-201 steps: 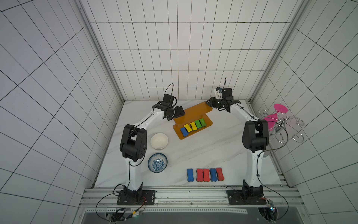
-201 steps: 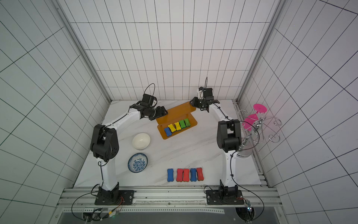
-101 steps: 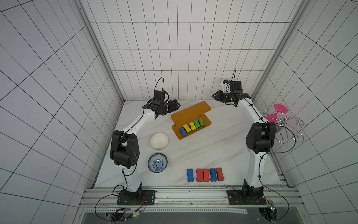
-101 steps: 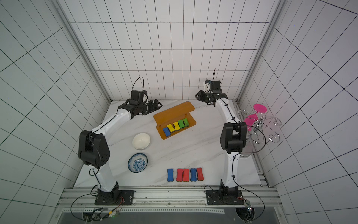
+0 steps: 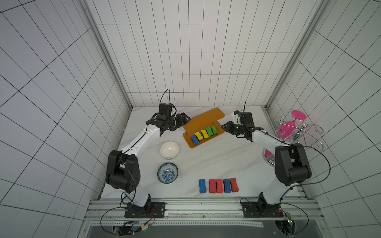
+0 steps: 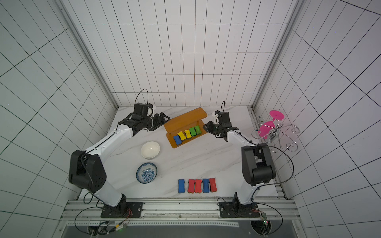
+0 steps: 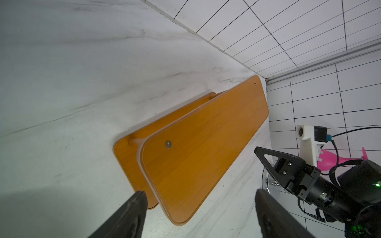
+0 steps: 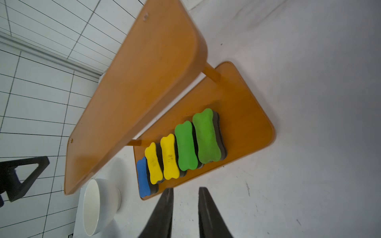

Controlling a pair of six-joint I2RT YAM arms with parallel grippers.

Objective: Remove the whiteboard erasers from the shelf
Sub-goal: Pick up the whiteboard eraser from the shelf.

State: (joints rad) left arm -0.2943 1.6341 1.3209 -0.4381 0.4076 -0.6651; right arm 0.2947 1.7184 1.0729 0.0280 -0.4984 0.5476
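Observation:
The orange two-tier shelf (image 5: pixel 208 116) (image 8: pixel 144 82) stands at the back of the table. On its lower board lies a row of whiteboard erasers: one blue (image 5: pixel 194 139) (image 8: pixel 143 177), two yellow (image 8: pixel 169 156) and two green (image 8: pixel 207 136). Several more, blue (image 5: pixel 202 185) and red (image 5: pixel 212 185), lie side by side near the table's front edge. My left gripper (image 5: pixel 184 122) (image 7: pixel 199 192) is wide open at the shelf's left end, empty. At the shelf's right end, my right gripper (image 5: pixel 224 127) (image 8: pixel 186 188) has its jaws a narrow gap apart with nothing between them.
A white bowl (image 5: pixel 169 149) and a blue patterned bowl (image 5: pixel 167 172) sit left of centre. A wire rack with pink glasses (image 5: pixel 296 127) stands on the table, at its right edge. The tiled back wall is close behind the shelf.
Both arms drew back and up from the shelf half a second ago, then came back. The right gripper is now lower, by the lower board's right end. The erasers have not moved.

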